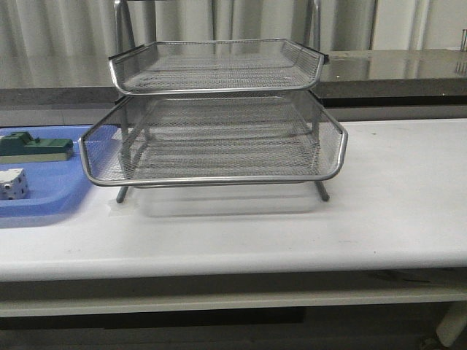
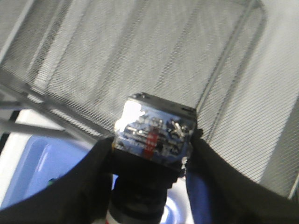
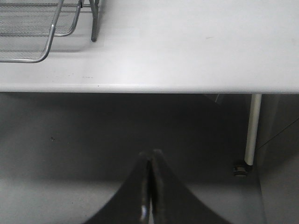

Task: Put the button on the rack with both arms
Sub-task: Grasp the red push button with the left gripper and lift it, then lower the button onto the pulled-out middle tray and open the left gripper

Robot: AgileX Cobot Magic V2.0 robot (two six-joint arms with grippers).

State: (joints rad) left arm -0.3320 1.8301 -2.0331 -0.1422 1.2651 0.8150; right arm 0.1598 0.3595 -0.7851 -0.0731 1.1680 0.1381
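My left gripper (image 2: 152,144) is shut on the button (image 2: 156,133). Its blue rear block faces the camera, and its black body runs down between the black fingers (image 2: 93,172). Behind the button in that view lies the wire mesh of the rack (image 2: 140,56). In the front view the silver rack (image 1: 211,138) stands at mid-table with its mesh trays bare, and neither arm shows there. My right gripper (image 3: 150,156) is shut on nothing. It hangs in front of the table's front edge, with a corner of the rack (image 3: 28,28) far off.
A flat blue tray (image 1: 51,197) lies left of the rack and holds a green block (image 1: 33,148) and a white cube (image 1: 13,184). The white table (image 1: 394,204) stretches to the right. A table leg (image 3: 252,130) stands below the edge.
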